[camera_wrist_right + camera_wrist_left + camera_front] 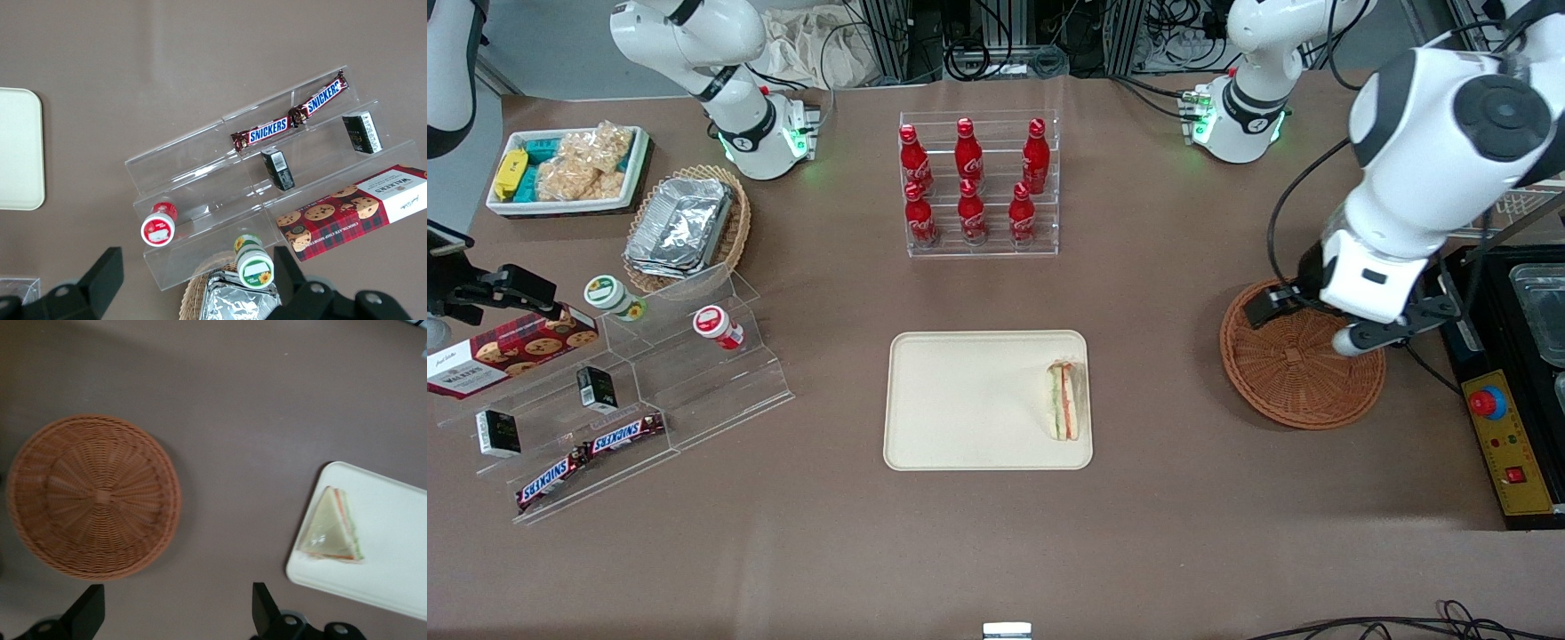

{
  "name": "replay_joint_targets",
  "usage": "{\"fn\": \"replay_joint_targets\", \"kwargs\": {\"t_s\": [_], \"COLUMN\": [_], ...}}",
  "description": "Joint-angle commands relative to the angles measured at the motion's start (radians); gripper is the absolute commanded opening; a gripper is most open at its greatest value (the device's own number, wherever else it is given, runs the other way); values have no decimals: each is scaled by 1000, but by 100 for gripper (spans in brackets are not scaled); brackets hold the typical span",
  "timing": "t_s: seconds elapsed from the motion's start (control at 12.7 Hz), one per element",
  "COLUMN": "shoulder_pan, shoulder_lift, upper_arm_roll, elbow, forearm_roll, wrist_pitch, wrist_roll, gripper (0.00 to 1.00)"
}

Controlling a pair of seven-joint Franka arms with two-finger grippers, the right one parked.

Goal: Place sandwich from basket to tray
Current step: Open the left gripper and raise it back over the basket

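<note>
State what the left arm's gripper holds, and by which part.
Nothing. The gripper, fingers open, hovers above the empty reddish-brown wicker basket; the triangular sandwich lies on the cream tray.

The sandwich (1063, 401) (331, 535) is a triangular wedge of pale bread with orange-red and green filling layers showing along its cut edge; it stands on edge on the tray (960, 400) (393, 567), close to the rim at the working arm's end; the tray is a flat cream rectangle with rounded corners and a low rim, resting on the table; the basket (1294, 373) (93, 495) is round, shallow, reddish-brown woven wicker, sitting upright on the table, well apart from the tray toward the working arm's end; the hand (1307, 322) (177, 613) hangs above the basket with its fingers spread apart.
</note>
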Motion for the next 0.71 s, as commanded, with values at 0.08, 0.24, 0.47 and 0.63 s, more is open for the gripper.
{"fn": "replay_joint_targets", "kwargs": {"t_s": [0.08, 0.24, 0.47, 0.63], "shoulder_pan": [-142, -205, -193, -205], "shoulder_lift": [-81, -79, 11, 129], "upper_arm_roll": [303, 411, 415, 408], "elbow": [-29, -25, 129, 313], "forearm_roll": [-98, -78, -34, 33], "wrist_pitch": [-66, -121, -216, -314], "wrist_roll": [227, 352, 413, 405], "gripper": [99, 99, 100, 100]}}
